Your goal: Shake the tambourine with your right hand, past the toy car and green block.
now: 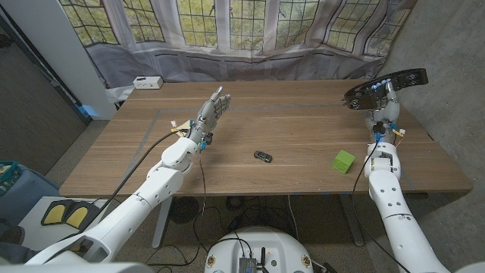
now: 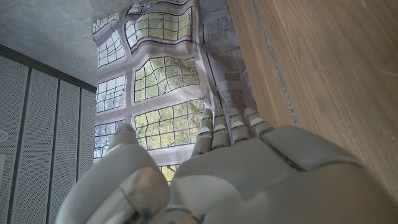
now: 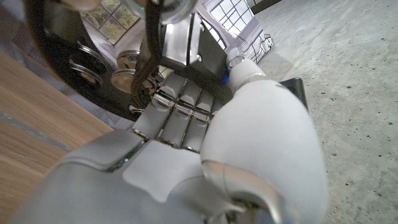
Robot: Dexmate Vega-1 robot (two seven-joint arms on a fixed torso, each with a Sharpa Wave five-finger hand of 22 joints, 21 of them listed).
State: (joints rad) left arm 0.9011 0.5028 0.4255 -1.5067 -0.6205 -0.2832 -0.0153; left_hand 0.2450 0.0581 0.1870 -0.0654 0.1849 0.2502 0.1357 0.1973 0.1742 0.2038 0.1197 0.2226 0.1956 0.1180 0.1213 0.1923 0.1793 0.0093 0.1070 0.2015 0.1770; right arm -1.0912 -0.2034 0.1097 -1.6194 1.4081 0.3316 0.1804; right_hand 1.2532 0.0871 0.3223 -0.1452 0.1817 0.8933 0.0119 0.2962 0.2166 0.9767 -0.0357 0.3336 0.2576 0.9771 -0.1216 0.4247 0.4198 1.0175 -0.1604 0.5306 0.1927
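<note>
Behind wooden table (image 1: 303, 114), draped leaded windows (image 1: 227, 19).

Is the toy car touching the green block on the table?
Apart. The head view shows the toy car near the table's middle and the green block well toward the robot's right, with bare wooden table between them.

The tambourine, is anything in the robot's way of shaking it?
Nothing visible is. The right hand already holds the tambourine up above the table's far right corner. The toy car and green block lie nearer the robot.
</note>
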